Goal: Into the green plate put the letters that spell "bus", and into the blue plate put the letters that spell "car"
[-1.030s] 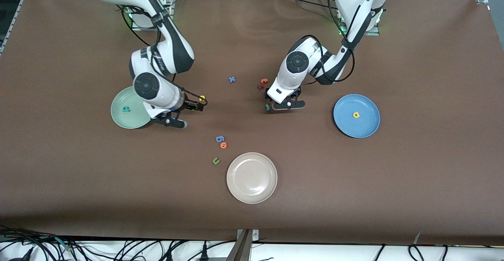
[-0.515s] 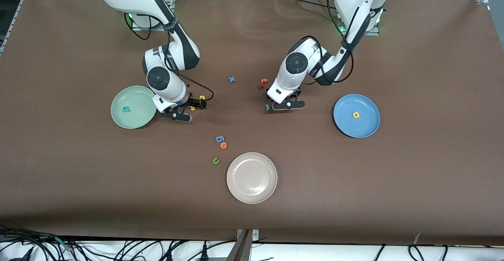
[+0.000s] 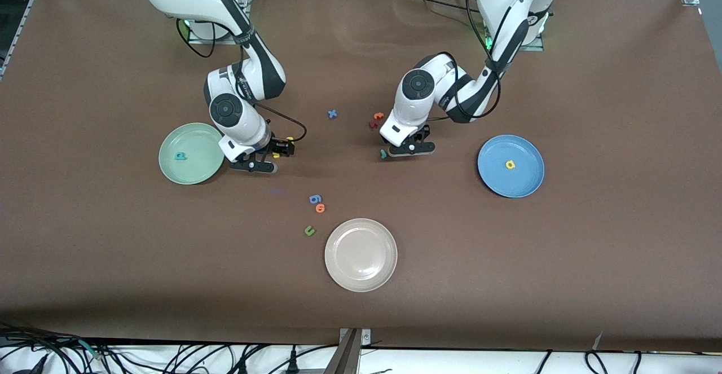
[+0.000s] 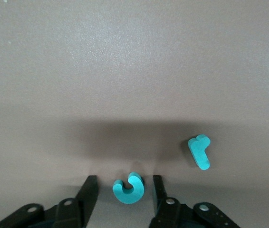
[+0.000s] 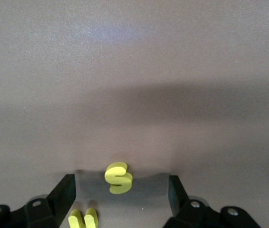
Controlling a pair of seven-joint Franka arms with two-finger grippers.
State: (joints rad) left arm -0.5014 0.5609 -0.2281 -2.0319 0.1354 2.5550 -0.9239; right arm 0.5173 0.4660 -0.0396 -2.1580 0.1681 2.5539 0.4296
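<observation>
A: Where do we stand with the 2 grippers?

B: Our left gripper [image 4: 121,199] is low at the table, and the small teal foam c [image 4: 129,188] lies between its 2 fingers [image 4: 89,192]. The fingers are about half apart, with a small gap on each side of the letter, so we do not hold it yet. The thin teal foam r [image 4: 200,151] lies just beside, outside the fingers.

A: And the right one?

B: Our right gripper [image 5: 121,199] is low too, just beside the round pale mint-green plate [image 3: 169,162]. Its fingers are wide apart. The small yellow foam s [image 5: 118,177] lies between them, nearly in the middle, and it touches neither. The small yellow foam u [image 5: 83,219] lies close to one finger [image 5: 63,192].

A: Which relation decides the next move?

B: We think it is the centring. Each letter is already on the closing line of its own gripper, so only the closing is needed. The u beside the s could be caught together with it, so we must watch this.

A: And the plates?

B: The small teal foam b [image 3: 180,156] already lies in the green plate, and the small yellow foam a [image 3: 510,165] in the round medium-blue plate [image 3: 491,179]. The left arm is nearer to the blue plate, the right arm to the green one.
</observation>
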